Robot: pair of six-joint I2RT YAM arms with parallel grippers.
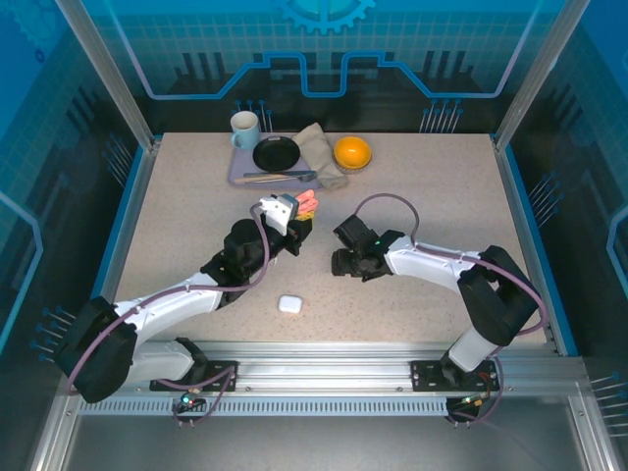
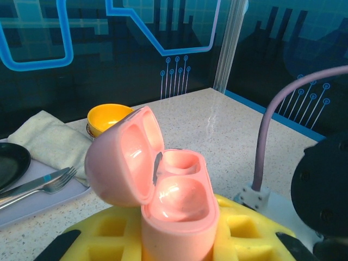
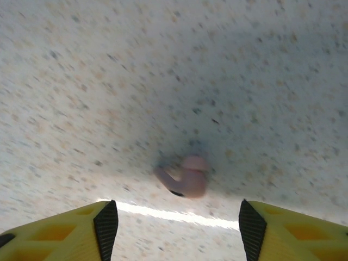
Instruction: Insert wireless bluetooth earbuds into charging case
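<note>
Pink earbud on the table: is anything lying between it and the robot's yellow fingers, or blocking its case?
Nothing visible does. The pink earbud lies on bare table just ahead of the open right fingers. The pink case, gripped by the left fingers, has its lid swung open.

One pink case, white case, one earbud

The open case stands in the left gripper — behind the closed case lying on the counter. An earbud lies on the counter between the right gripper's fingers, touching neither.
</note>
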